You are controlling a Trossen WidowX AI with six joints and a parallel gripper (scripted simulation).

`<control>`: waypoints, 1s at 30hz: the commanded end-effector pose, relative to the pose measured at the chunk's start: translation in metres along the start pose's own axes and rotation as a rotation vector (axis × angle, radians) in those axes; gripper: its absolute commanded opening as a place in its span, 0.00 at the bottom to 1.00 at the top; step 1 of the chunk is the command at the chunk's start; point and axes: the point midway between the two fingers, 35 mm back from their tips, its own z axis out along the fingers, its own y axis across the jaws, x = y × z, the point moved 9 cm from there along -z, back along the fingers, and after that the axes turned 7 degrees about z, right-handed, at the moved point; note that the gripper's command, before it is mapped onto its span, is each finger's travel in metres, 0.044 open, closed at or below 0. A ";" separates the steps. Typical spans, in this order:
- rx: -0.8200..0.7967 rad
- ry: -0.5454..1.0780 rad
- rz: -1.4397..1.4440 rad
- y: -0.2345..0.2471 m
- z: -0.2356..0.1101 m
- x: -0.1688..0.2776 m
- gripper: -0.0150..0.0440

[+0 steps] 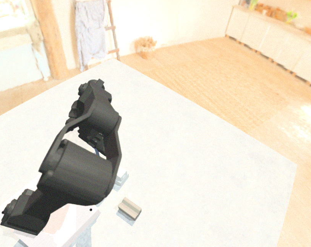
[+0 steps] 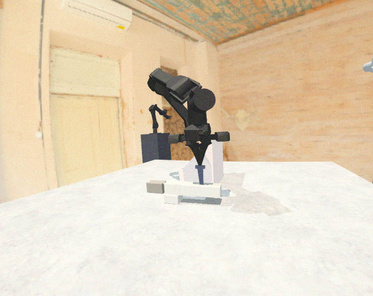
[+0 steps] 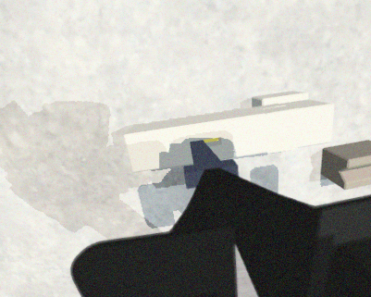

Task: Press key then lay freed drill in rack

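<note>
A long white block (image 1: 122, 177) (image 2: 191, 189) (image 3: 265, 127) lies on the table. A small white stub (image 2: 172, 198) (image 3: 279, 99) juts from one of its sides. A dark blue T-headed piece (image 1: 96, 151) (image 2: 200, 174) (image 3: 201, 156) stands upright in the block, with a yellow mark (image 3: 212, 140) at its foot. I cannot tell whether it is the key or the drill. My gripper (image 2: 199, 163) (image 3: 212, 176) is shut and empty. Its tip points straight down at the blue piece's head, touching or nearly so. In the top view the arm hides the fingers. The tan grooved rack (image 1: 130, 208) (image 2: 155, 186) (image 3: 352, 164) sits beside the block's end.
The arm's white base plate (image 1: 73, 225) and white wedge (image 2: 216, 164) stand right behind the block. The bent arm (image 1: 81, 159) hangs over most of the block. The table's edge (image 1: 285, 203) is to the right. A dark cabinet (image 2: 155, 146) stands beyond the table.
</note>
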 end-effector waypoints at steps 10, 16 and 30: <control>0.008 0.008 -0.006 0.000 0.008 -0.002 0.25; 0.008 0.008 -0.006 0.000 0.010 -0.002 0.25; 0.008 0.008 -0.006 -0.002 0.014 0.003 0.25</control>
